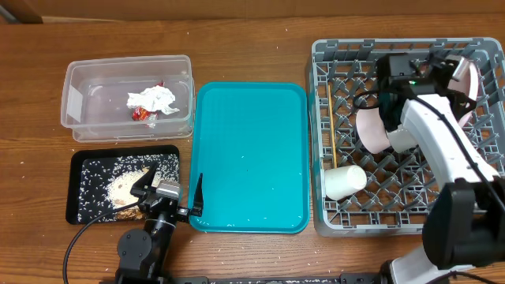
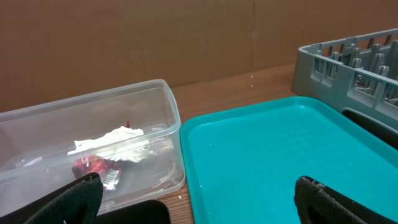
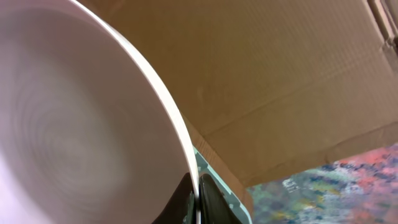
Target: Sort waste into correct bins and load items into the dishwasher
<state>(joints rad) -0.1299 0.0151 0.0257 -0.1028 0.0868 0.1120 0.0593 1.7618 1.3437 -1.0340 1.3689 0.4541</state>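
My right gripper [image 1: 458,72] is shut on the rim of the pale pink plate [image 1: 473,83], holding it on edge over the back right of the grey dish rack [image 1: 331,217]. In the right wrist view the fingers [image 3: 198,194] pinch the plate's rim [image 3: 81,118]. In the rack lie a white cup [image 1: 344,181] on its side, a pale bowl [image 1: 371,130] and chopsticks [image 1: 337,147]. The clear tub [image 1: 79,102] holds the white napkin [image 1: 154,99] and red wrapper [image 1: 142,115]. The black tray [image 1: 79,166] holds rice grains [image 1: 122,185]. My left gripper [image 1: 170,199] is open and empty beside the black tray.
The teal serving tray [image 1: 252,158] lies between the bins and the rack. In the left wrist view, the tub [image 2: 168,124], the napkin [image 2: 115,142], the wrapper [image 2: 93,167], the teal tray [image 2: 273,149] and the rack's corner [image 2: 342,62] show. A cardboard wall stands behind.
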